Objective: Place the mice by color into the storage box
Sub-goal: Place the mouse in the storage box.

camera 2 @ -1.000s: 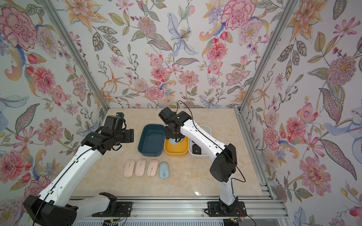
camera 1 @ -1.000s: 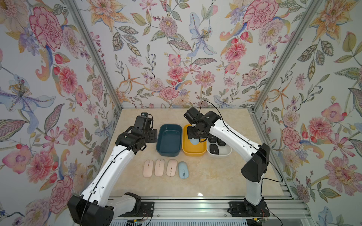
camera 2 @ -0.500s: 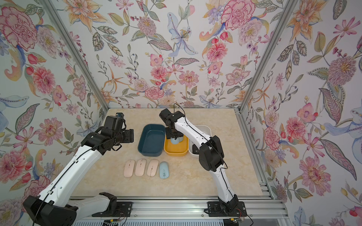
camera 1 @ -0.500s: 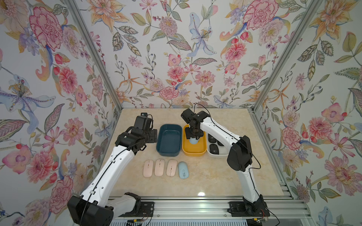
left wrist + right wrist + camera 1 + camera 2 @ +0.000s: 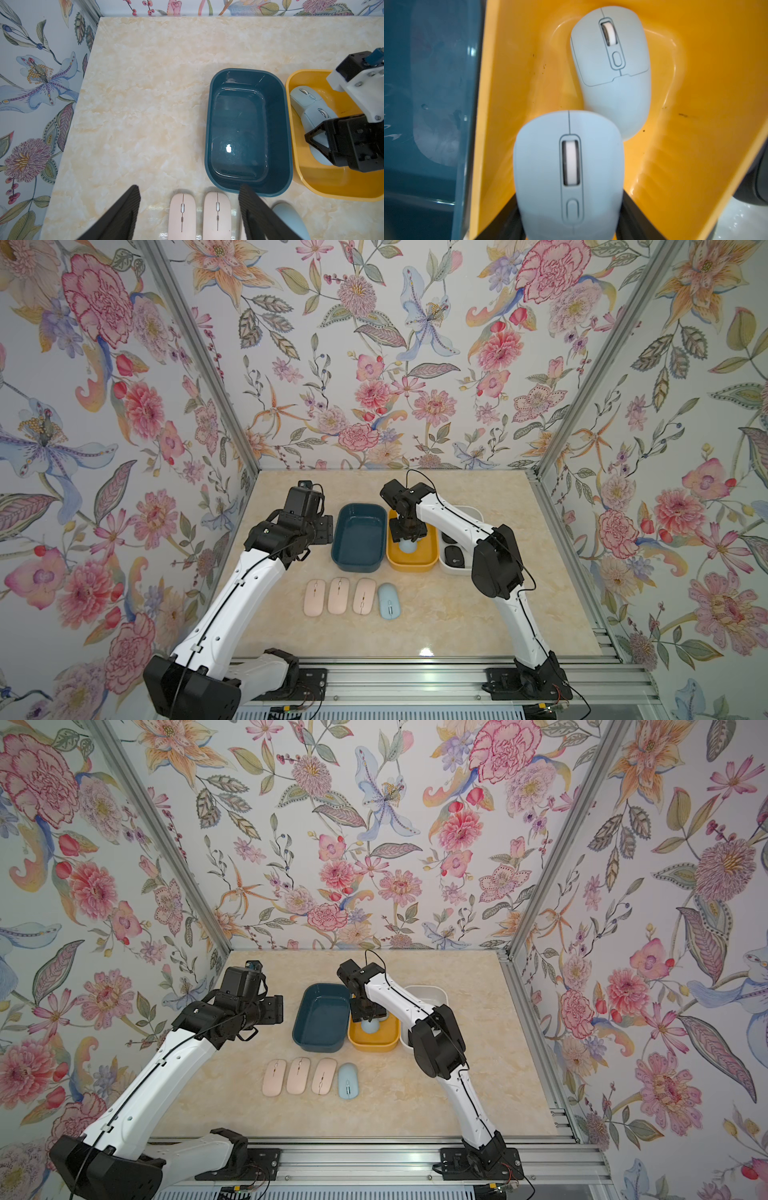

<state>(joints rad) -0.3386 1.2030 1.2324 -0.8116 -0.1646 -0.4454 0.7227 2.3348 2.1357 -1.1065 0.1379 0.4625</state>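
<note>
The desk (image 5: 457, 622) carries three boxes in a row across its middle: a teal box (image 5: 353, 566), empty, a yellow box (image 5: 432, 563) beside it, and a white box (image 5: 473, 512) nearest the right edge, with the black mice (image 5: 456, 554) in it.

Nearer the front edge lie the three pink mice (image 5: 339, 595) side by side, with the last blue mouse (image 5: 389, 600) just beside them.

My right gripper (image 5: 409, 536) is down inside the yellow box, clamped on the held blue mouse (image 5: 566, 172). A second blue mouse (image 5: 610, 68) already lies in there, close ahead. I can't tell whether the held one rests on the box floor yet.

My left gripper (image 5: 189, 188) hangs over the pink row, fingers apart and empty.

I judge this the drop-off of the second blue. Next I need to spread the right jaws, lift straight out without catching the rim, then fetch the last blue.
</note>
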